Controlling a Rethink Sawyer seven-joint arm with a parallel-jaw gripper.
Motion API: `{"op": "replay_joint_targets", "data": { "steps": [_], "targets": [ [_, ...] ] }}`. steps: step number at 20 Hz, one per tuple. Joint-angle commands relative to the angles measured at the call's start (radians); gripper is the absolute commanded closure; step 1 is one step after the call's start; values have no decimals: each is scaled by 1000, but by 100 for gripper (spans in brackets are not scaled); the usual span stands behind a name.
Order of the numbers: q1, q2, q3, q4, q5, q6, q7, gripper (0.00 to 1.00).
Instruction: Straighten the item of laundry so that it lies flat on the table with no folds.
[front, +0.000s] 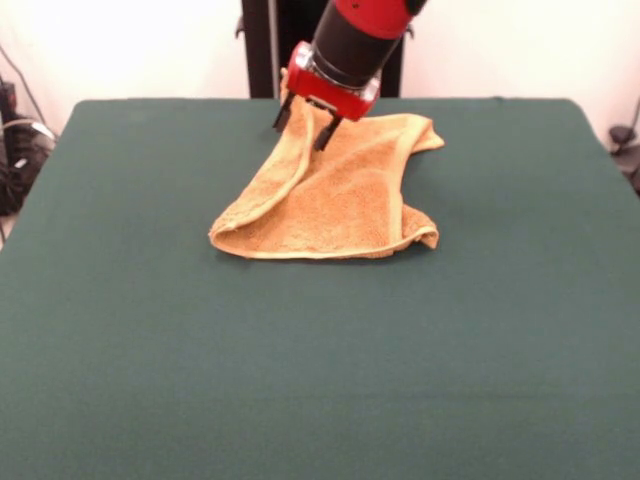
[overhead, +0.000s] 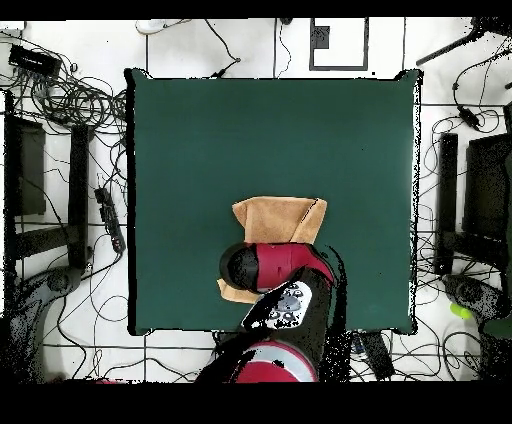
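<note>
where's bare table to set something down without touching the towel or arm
In the front view, bare table runs from the towel's near edge to the near table edge, and down both sides of it. It is crowded only at the far edge, where the gripper straddles the towel's raised fold.

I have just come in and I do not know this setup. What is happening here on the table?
A red and black robot arm is working on an orange towel on the green table. Its gripper is down at the towel's far corner, with the dark fingers on either side of a raised edge. The towel is not flat: it lies folded over itself.
</note>
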Motion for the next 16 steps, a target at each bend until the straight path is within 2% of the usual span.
{"op": "replay_joint_targets", "data": {
  "steps": [1, 6, 10, 16],
  "targets": [
    [24, 117, 37, -56, 47, -118, 226, 0],
    [30, 166, 13, -74, 44, -158, 222, 0],
    [29, 168, 5, -75, 52, -158, 207, 0],
    [23, 204, -20, -115, -15, -179, 131, 0]
  ]
}}
